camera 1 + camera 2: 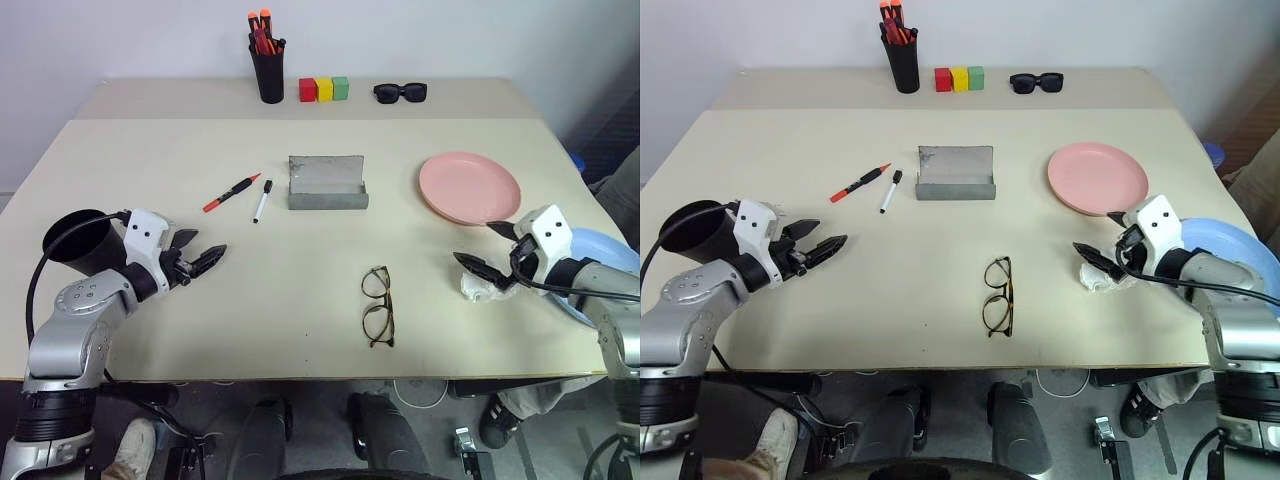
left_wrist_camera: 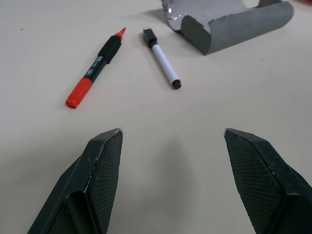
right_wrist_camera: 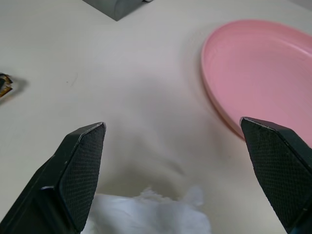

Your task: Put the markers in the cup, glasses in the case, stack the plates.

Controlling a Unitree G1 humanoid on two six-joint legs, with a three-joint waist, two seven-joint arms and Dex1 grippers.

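The red marker and the white marker lie side by side left of the open grey case. The tortoiseshell glasses rest near the table's front middle. At the left edge stands the black cup, just behind my left arm. My left gripper hovers open, pointing toward the markers. The pink plate lies at the right, and the blue plate is partly hidden under my right arm. My right gripper is open over a white tissue, holding nothing.
A crumpled white tissue lies under the right gripper. Along the back stand a black pen holder with orange-capped pens, three coloured blocks and black sunglasses. Bare table surface lies between the glasses and the left gripper.
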